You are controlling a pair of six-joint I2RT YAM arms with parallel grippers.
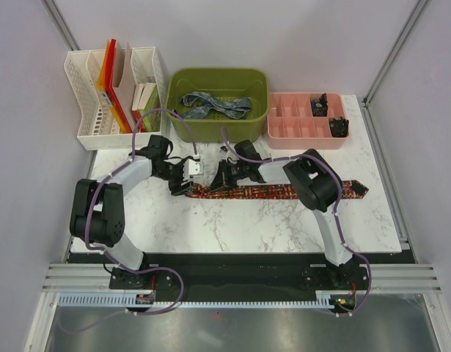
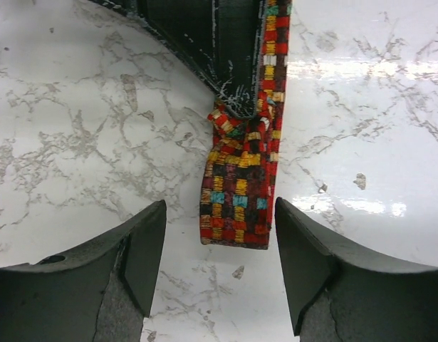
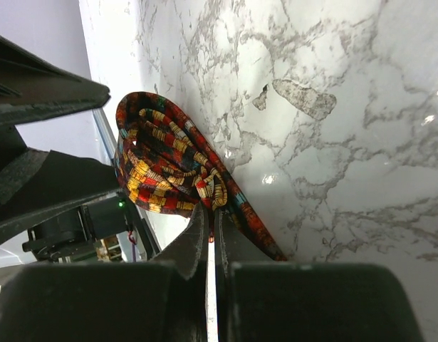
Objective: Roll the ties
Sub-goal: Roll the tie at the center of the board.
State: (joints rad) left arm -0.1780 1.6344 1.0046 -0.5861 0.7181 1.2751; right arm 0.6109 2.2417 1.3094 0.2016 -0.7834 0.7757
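Right hand point(image 3: 210, 214) pinching red patterned tie point(image 3: 165, 160), left hand point(image 2: 219, 208) wide, white marble table point(image 1: 247, 227), pale walls point(image 1: 247, 37)

The counter point(image 1: 247, 220) is glossy, smooth marble-look; the red tie point(image 2: 236, 192) is woven cloth; my left end effector point(image 2: 219, 221) is matt black.

Red-orange patterned tie point(image 1: 284, 192) is lying flat, running right from my right gripper point(image 3: 209, 214), which is pinching its curled end; folded tip is sitting between my left gripper point(image 2: 220, 221)'s spread fingers. Blue-grey tie point(image 1: 214, 106) is lying crumpled beyond both.
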